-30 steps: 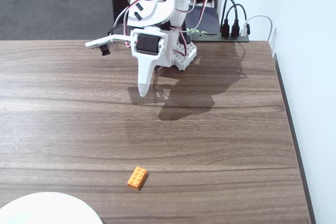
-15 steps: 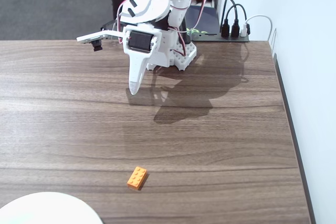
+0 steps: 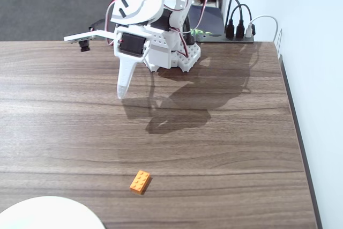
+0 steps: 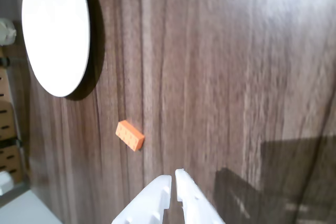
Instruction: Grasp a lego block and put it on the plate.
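The lego block [image 3: 140,182] lies on the wooden table [image 3: 225,148] in the lower middle of the fixed view, orange, studs up, turned a little off the line of the wood grain. In the wrist view it sits left of centre [image 4: 129,135], alone on bare wood, touching nothing.

The plate [image 3: 51,214] shows as a white arc in the lower left corner of the fixed view, cut by the frame edge, with a strip of table between it and the block. In the wrist view the plate [image 4: 55,32] fills the upper left as a tall white oval, casting a dark shadow along its right edge; the block lies below it and slightly to the right, near but apart.

The gripper [image 3: 122,94] hangs in the upper left-of-centre part of the fixed view, its white tip pointing down, above the table and well apart from the block. In the wrist view the gripper [image 4: 172,178] enters from the bottom edge, its two white fingers pressed nearly together with only a thin slit between them, holding nothing.

The arm [image 3: 153,20] rises from a white base at the top of the fixed view, red and white wires looping over it. Its shadow falls on the wood just below and right of it. A black power strip [image 3: 228,38] with plugs sits at the table's upper right edge, beside a pale wall [image 3: 311,79].
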